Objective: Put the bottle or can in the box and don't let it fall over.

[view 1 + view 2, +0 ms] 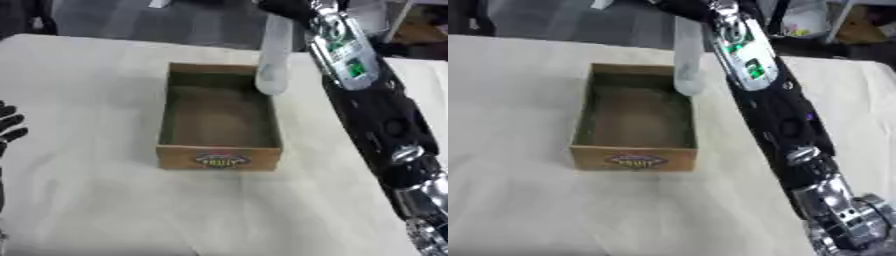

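A pale, translucent bottle (274, 52) hangs upright over the far right corner of the box, its lower end level with the rim. The open brown box (219, 159) stands mid-table, with a label on its front wall and nothing inside. My right arm runs from the lower right up to the top edge. There my right hand (287, 6), mostly cut off by the frame, is shut on the bottle's top. My left hand (9, 126) hovers open at the left edge, away from the box.
A cream cloth (105, 200) covers the table all round the box. The table's far edge lies just behind the box, with dark floor and clutter (859, 25) beyond it. My right forearm (785, 120) runs along the box's right side.
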Robot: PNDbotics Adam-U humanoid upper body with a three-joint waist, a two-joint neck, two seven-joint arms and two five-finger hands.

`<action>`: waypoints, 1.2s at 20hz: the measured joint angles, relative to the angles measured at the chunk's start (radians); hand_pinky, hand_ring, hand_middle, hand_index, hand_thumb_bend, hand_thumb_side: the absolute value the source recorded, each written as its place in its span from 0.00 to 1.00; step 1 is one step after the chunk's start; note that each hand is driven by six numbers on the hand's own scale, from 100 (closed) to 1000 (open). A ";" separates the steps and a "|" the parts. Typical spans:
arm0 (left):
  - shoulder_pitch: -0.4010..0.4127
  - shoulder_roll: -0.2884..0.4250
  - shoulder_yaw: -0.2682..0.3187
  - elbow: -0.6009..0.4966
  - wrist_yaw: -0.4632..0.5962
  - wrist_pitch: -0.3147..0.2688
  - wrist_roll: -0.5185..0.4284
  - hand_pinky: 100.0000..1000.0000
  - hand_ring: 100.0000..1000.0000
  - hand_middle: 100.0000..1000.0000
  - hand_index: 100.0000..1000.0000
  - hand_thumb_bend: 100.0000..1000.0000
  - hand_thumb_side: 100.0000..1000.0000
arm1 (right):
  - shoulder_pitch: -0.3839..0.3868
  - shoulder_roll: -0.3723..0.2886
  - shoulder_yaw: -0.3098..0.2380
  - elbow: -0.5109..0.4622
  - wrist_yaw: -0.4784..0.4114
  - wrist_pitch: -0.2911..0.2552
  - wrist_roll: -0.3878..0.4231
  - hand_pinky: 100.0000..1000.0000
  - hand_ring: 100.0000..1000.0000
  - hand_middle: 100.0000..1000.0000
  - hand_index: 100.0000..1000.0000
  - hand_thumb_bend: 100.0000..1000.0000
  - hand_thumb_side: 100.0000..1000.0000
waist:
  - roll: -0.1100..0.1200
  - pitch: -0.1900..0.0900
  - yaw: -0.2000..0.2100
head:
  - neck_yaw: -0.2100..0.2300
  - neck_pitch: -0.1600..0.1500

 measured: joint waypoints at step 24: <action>-0.006 -0.002 -0.001 0.000 0.001 0.001 -0.001 0.72 0.74 0.68 0.79 0.27 0.81 | 0.099 0.070 0.019 0.099 0.155 -0.086 0.011 0.76 0.86 0.95 1.00 0.76 0.50 | 0.000 0.001 -0.029 | -0.012 -0.012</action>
